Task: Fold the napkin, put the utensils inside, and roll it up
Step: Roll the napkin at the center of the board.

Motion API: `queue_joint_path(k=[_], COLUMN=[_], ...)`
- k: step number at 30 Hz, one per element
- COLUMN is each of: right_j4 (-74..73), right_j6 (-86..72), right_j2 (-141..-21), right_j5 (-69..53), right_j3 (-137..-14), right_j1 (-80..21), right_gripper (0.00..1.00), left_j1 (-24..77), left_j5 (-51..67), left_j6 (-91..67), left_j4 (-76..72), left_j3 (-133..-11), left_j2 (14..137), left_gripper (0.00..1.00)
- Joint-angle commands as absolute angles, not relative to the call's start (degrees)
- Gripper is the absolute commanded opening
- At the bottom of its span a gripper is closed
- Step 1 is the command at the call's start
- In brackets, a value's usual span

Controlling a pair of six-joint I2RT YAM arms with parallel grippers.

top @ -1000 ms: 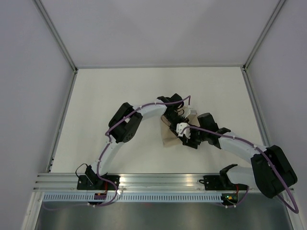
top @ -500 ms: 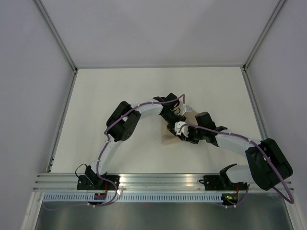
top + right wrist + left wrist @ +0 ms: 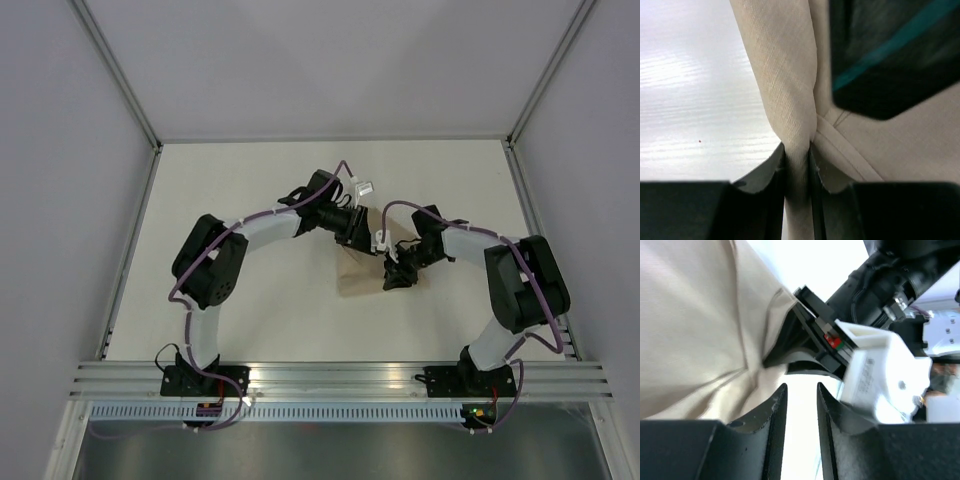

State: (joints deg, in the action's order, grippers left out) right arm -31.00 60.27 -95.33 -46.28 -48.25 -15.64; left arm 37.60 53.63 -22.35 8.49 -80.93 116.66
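Tan napkin point(image 3: 352, 283) partly hidden in top view — right fingers point(image 3: 760, 176) pinch its fold; left fingers point(image 3: 765, 421) slightly apart, empty.

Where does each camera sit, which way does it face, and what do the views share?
Top external: above and behind the bases, looking down at the table; left arm and right arm show.
Left wrist: on its arm, looking past the left hand at the napkin and the right hand.
Right wrist: on its arm, looking along its fingers, shut on a napkin fold.
Shared: the napkin, in all three.
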Motion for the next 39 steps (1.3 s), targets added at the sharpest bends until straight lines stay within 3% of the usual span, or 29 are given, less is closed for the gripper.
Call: queue_joint_path(k=[1, 11, 22, 30, 39], right_j4=[-46.3, -58.7, -59.6, -57.8, -62.4], right_j6=[69.4, 71.1, 65.0, 59.9, 59.2], right_j2=[-103.1, -115.8, -122.4, -124.3, -128.6], right_j5=[-48.2, -49.6, -47.5, -43.4, -43.2], right_j3=[-52.2, -65.0, -72.1, -74.4, -79.9], right_j1=[-12.9, -10.4, -10.4, -11.6, -11.9], right_gripper=[0.24, 0.23, 0.23, 0.23, 0.23], left_j1=[38.1, 38.9, 61.0, 66.8, 68.5], left_j5=[49.2, 26.6, -6.5, -13.5, -13.1], left_j6=[-25.8, -22.6, 12.5, 23.4, 32.3], left_j4=[0.4, -25.3, -22.3, -24.5, -27.3], left_j3=[-77.6, -49.7, -49.4, -50.9, -51.6], left_j2=[110.0, 93.2, 93.4, 99.7, 104.3], left_gripper=[0.35, 0.33, 0.38, 0.42, 0.46])
